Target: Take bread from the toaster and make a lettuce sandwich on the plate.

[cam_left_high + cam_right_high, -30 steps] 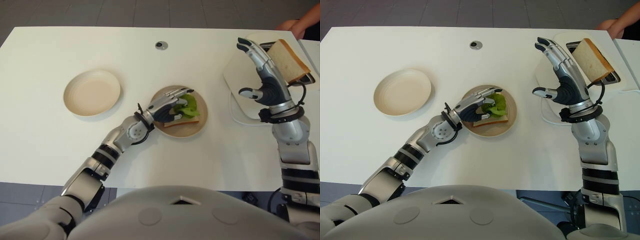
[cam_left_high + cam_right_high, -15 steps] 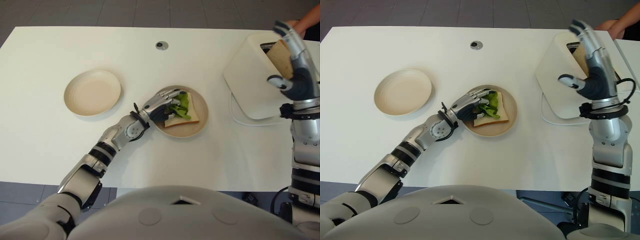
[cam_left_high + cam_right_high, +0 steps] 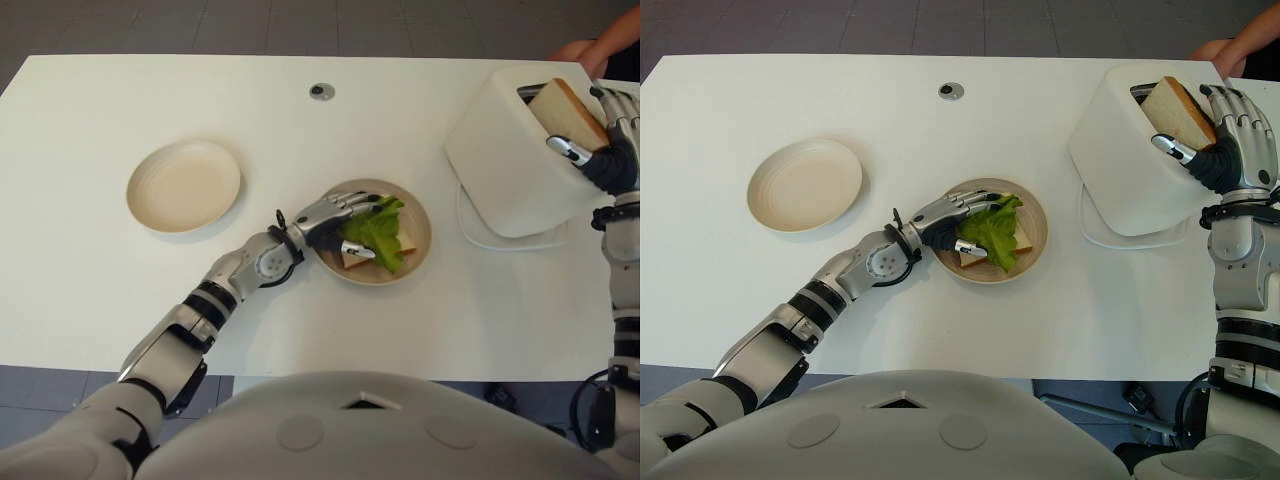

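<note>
**both hands busy as sandwich nears its top slice**

on a white table [image 3: 110,300], the robot's left hand [image 3: 325,215] rests at the near-left rim of a tan plate [image 3: 421,228] in the middle of the table. its fingers lie stretched over the left edge of a ruffled green lettuce [image 3: 378,232] leaf and its thumb rests on the bread below. the lettuce lies across a bottom slice [image 3: 406,246] of bread that sits flat in the plate, showing at the leaf's right side and again beneath the thumb.

at the right rear corner of the table stands a white toaster [image 3: 1120,170], with a bread slice [image 3: 1177,110] sticking up out of its top slot. the right hand [image 3: 1238,140] is open around that slice from the right: the thumb is at its near lower edge and the straight fingers reach past its far side, the slice not yet gripped between them while its lower end sits in the slot.

a white cord [image 3: 472,236] loops on the table just in front of the toaster's base. well to the left, apart from both hands, lies an empty plate [image 3: 185,185], pale and shallow. a small round grommet [image 3: 951,90] is set into the tabletop near the far edge.
</note>
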Available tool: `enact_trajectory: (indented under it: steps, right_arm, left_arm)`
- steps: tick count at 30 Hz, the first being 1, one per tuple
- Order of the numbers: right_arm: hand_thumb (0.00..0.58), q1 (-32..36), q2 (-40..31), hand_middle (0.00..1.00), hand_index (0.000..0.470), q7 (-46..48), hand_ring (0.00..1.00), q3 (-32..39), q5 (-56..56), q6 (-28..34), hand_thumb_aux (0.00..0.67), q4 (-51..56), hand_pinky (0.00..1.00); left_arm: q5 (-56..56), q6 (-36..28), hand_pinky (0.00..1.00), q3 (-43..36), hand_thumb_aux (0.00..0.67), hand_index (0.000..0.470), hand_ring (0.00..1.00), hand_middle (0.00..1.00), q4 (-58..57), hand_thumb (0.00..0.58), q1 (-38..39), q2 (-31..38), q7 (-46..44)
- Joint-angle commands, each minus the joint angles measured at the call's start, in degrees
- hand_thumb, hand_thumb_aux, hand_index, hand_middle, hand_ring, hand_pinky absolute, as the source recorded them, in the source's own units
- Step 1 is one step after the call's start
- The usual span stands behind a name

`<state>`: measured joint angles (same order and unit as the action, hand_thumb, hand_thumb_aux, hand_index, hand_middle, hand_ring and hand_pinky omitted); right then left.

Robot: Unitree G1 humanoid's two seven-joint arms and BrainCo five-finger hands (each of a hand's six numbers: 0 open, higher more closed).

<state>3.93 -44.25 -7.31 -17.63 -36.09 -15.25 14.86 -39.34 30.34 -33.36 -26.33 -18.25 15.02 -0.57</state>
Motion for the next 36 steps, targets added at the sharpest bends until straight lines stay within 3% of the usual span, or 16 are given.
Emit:
enact_trajectory:
  steps: [1,2,3,4,5,6,12,16,18,21,23,30,32,36]
  right_arm:
    - [0.491,-0.5,-1.3,0.0,0.286,0.3,0.0,3.3,-0.4,0.0,0.407,2.3,0.0]
    - [0.578,-1.1,-1.6,0.0,0.442,0.3,0.0,3.4,-0.1,0.0,0.631,1.5,0.0]
    - [0.58,-1.8,-1.9,0.18,0.47,0.3,0.18,3.5,0.2,-0.4,0.67,0.1,0.18]
    - [0.58,-2.5,-2.1,0.47,0.47,0.3,0.47,3.1,0.9,-0.8,0.67,-1.5,0.47]
    - [0.58,-3.2,-2.2,0.63,0.47,0.4,0.63,2.6,1.6,-1.0,0.67,-3.1,0.63]
    - [0.58,-3.7,-2.4,1.0,0.47,0.8,1.0,2.2,2.4,-1.1,0.67,-4.3,1.0]
    - [0.58,-4.1,-2.7,1.0,0.47,-0.5,1.0,0.5,5.0,-1.9,0.67,-8.2,1.0]
    - [0.58,-0.1,-0.5,1.0,0.47,-11.4,1.0,-4.6,5.7,-7.0,0.67,-13.8,1.0]
    - [0.58,1.1,1.8,1.0,0.47,-10.7,1.0,-6.0,14.0,-11.0,0.67,-19.6,1.0]
    - [0.58,0.3,2.9,1.0,0.47,2.5,1.0,0.9,32.7,-11.9,0.67,-26.3,1.0]
    - [0.58,-0.5,2.6,1.0,0.47,15.3,1.0,8.2,43.0,-8.3,0.67,-26.8,1.0]
    - [0.58,7.4,5.5,1.0,0.47,61.5,1.0,25.7,59.0,-3.1,0.67,-5.6,1.0]
    - [0.58,11.1,7.1,1.0,0.47,68.3,1.0,27.7,58.9,-1.9,0.67,-0.5,1.0]
    - [0.58,17.2,10.0,1.0,0.47,71.1,1.0,29.1,53.8,-2.6,0.67,8.0,1.0]
  left_arm:
    - [0.6,-1.8,0.0,1.0,0.0,0.0,0.0,0.0,2.9,0.0,2.3,1.9,-2.0]
    - [0.8,-2.1,0.0,1.7,0.0,0.0,0.0,0.0,4.2,0.0,2.6,2.2,-1.9]
    - [1.1,-2.5,0.0,2.8,0.0,0.0,0.0,0.0,5.9,0.0,2.9,2.6,-1.6]
    - [1.4,-2.9,0.0,4.0,0.0,0.0,0.0,0.0,7.7,0.0,3.1,2.8,-1.2]
    - [1.7,-3.4,0.0,5.2,0.0,0.0,0.0,0.0,9.3,0.0,3.3,3.0,-0.7]
    - [1.9,-3.7,0.0,6.3,0.0,0.0,0.0,0.0,10.6,0.0,3.5,3.2,-0.2]
    - [3.1,-3.9,0.0,12.9,0.0,0.0,0.0,0.0,15.7,0.0,4.8,4.2,5.1]
    - [7.7,-0.1,0.0,17.9,0.0,0.0,0.0,0.0,19.3,0.0,7.5,3.8,9.5]
    - [11.1,4.3,0.0,19.1,0.0,0.0,0.0,0.0,21.3,0.0,9.9,3.7,10.5]
    - [14.2,8.8,0.0,21.1,0.0,0.0,0.0,0.0,22.5,0.0,12.5,3.3,12.2]
    - [15.8,10.3,0.0,23.0,0.0,0.0,0.0,0.0,22.3,0.0,13.1,2.4,13.7]
    - [19.4,15.3,0.0,27.1,0.0,0.0,0.0,0.0,19.8,0.0,13.1,1.3,14.3]
    - [16.6,17.5,0.0,24.9,0.0,0.0,0.0,0.0,17.9,0.0,12.8,2.2,12.5]
    - [8.6,21.9,0.0,18.9,0.0,0.0,0.0,0.0,15.5,0.0,12.8,3.7,8.8]
